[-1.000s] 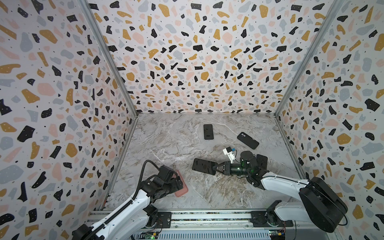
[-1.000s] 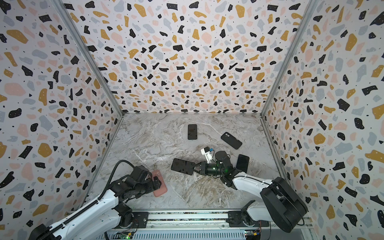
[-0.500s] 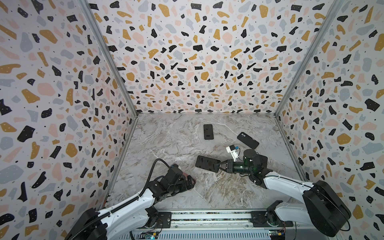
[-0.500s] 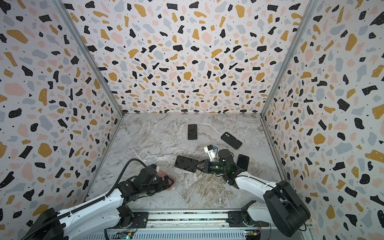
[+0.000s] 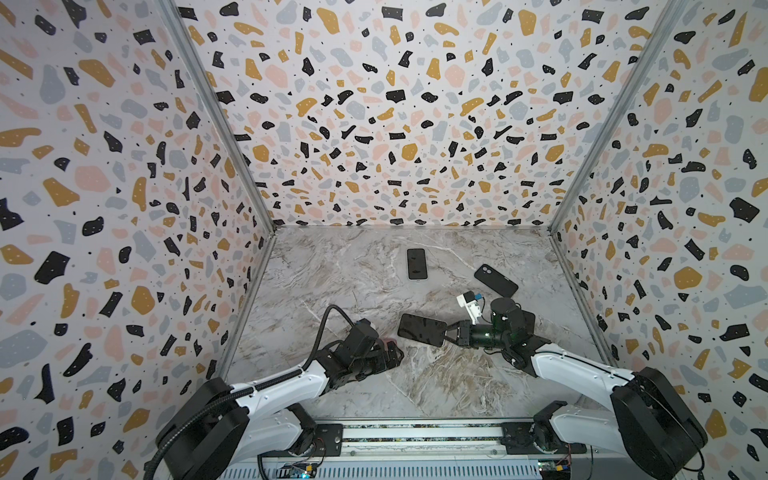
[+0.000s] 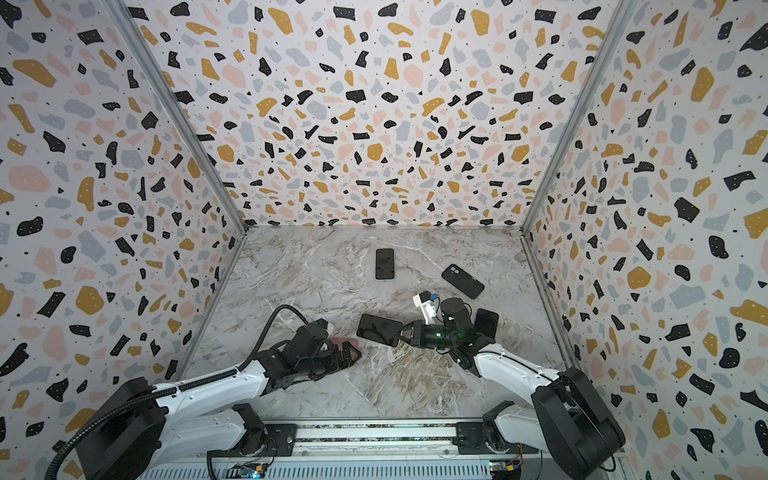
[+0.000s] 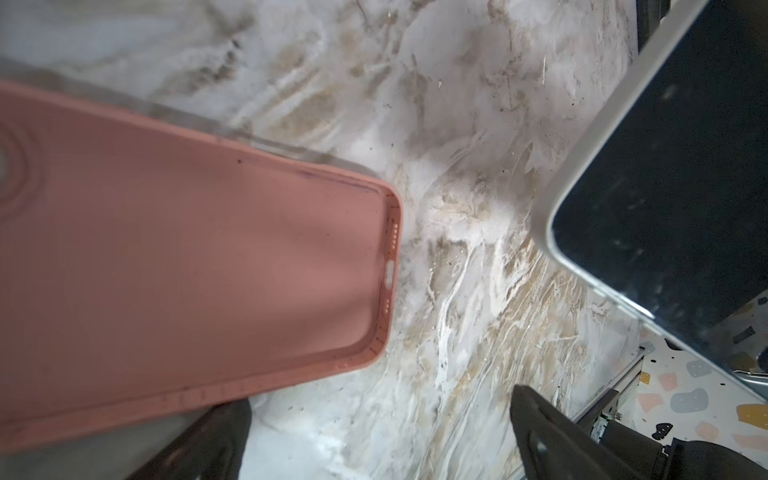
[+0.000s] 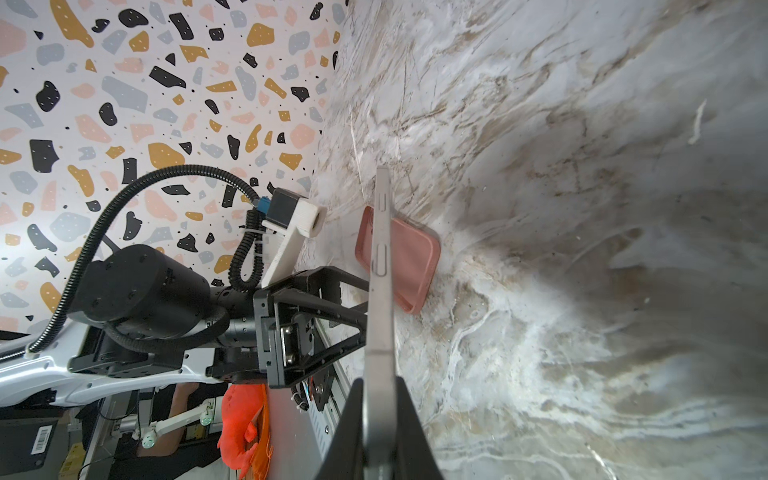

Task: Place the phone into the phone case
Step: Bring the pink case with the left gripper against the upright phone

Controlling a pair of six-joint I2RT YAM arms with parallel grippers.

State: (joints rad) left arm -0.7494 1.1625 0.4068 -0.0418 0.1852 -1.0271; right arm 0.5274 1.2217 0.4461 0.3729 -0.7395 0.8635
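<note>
In a top view, your right gripper [image 5: 451,332] is clamped on one short end of the phone [image 5: 420,328]. Its long axis points left at the pink case [image 6: 347,344] — just beside your left gripper [image 5: 392,356], jaws spread wide.

Left wrist: the case lies hollow-up and empty, phone near.

Right wrist: phone edge-on — case beyond it.

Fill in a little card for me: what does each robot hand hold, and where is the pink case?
Right gripper: shut on one end of the phone
Left gripper: open, holding nothing
Pink phone case: flat on the marble table, beside the left gripper
Phone in case: not yet
Farther back: another phone and a black phone case
</note>
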